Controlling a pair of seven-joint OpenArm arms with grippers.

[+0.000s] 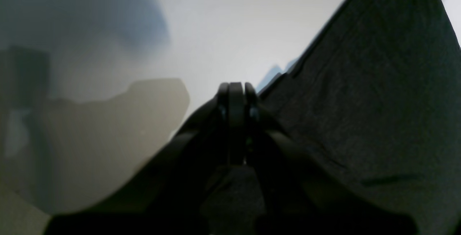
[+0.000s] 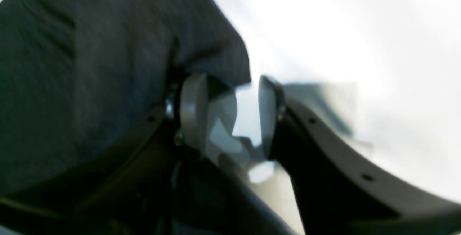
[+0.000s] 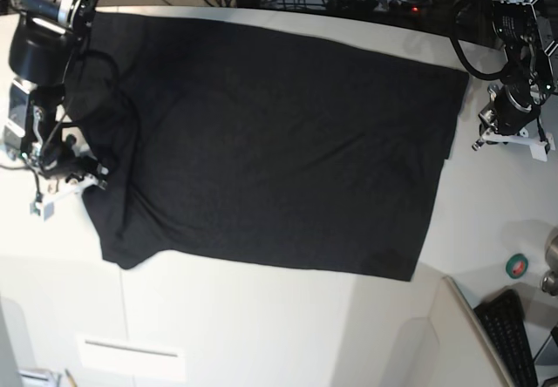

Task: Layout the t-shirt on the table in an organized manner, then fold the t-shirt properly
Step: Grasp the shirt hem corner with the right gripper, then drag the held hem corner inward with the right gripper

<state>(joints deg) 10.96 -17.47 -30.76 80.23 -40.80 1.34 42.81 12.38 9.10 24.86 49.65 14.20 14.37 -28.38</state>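
t-shirt (image 3: 270, 143): one, spread flat | table (image 3: 261, 326): one | arms: two

t-shirt (image 3: 279, 143) spread on table (image 3: 261, 335) (keyboard (image 3: 510, 339) off near-right corner)

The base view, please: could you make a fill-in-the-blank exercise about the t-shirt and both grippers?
1. The t-shirt lying on the table is ____ in colour.
2. The left gripper has its jaws ____.
3. The right gripper has its jaws ____.
4. The black keyboard lies at the table's ____ right corner in the base view.

Missing words: black; shut; open; lower
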